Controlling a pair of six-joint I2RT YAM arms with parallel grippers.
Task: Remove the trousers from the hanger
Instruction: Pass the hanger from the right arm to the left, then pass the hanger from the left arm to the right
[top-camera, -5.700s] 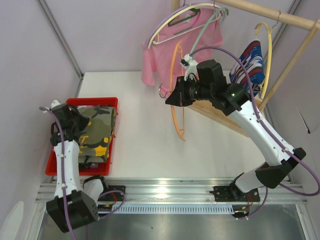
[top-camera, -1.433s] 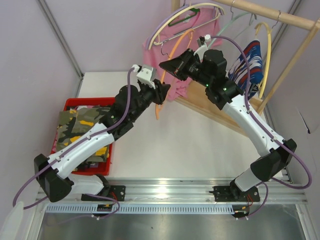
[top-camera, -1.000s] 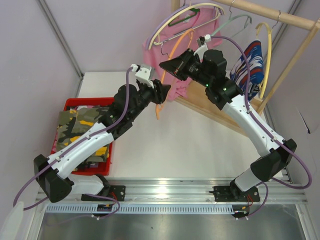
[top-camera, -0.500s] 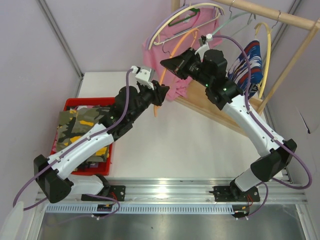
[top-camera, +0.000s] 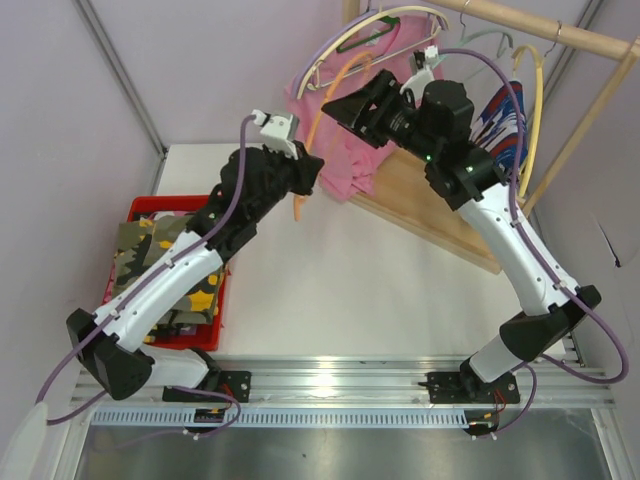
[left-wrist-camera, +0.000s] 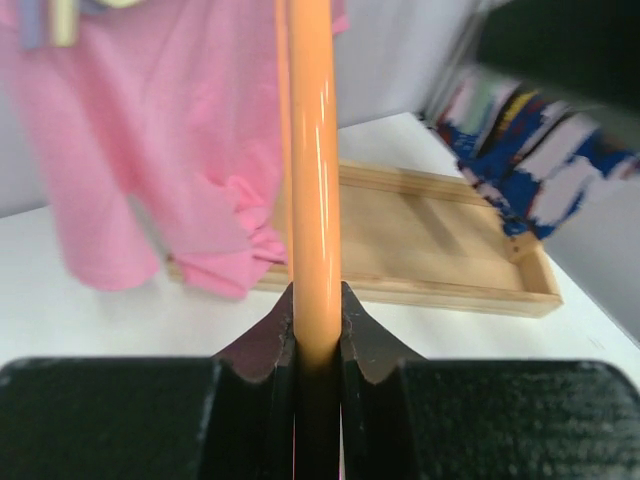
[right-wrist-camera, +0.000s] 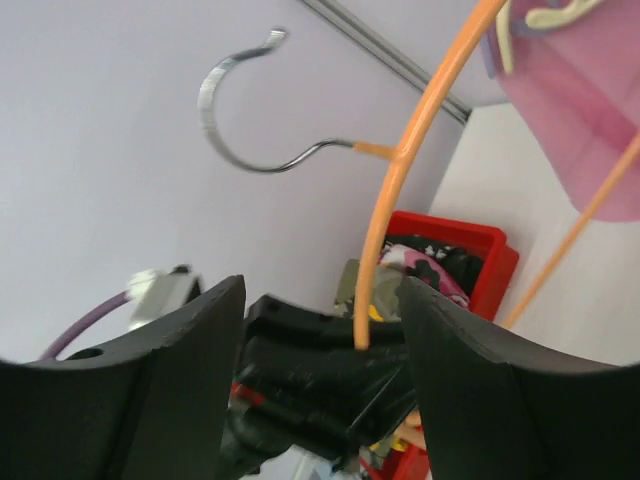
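Left gripper (left-wrist-camera: 316, 335) is clamped tight on the orange hanger (left-wrist-camera: 312, 170), with the bar pinched between my fingers. My right gripper (right-wrist-camera: 322, 292) stands wide apart, and the hanger's curve runs through the gap. The yellow-olive camouflage trousers (top-camera: 142, 247) lie in the red bin (top-camera: 148, 207) at the left of the top view. The blue, white and red print trousers (top-camera: 503, 125) hang at upper right.

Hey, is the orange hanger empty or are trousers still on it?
Empty: the orange hanger is a bare loop with its hook free and nothing hanging on it, and the left tool is clamped on its rod.
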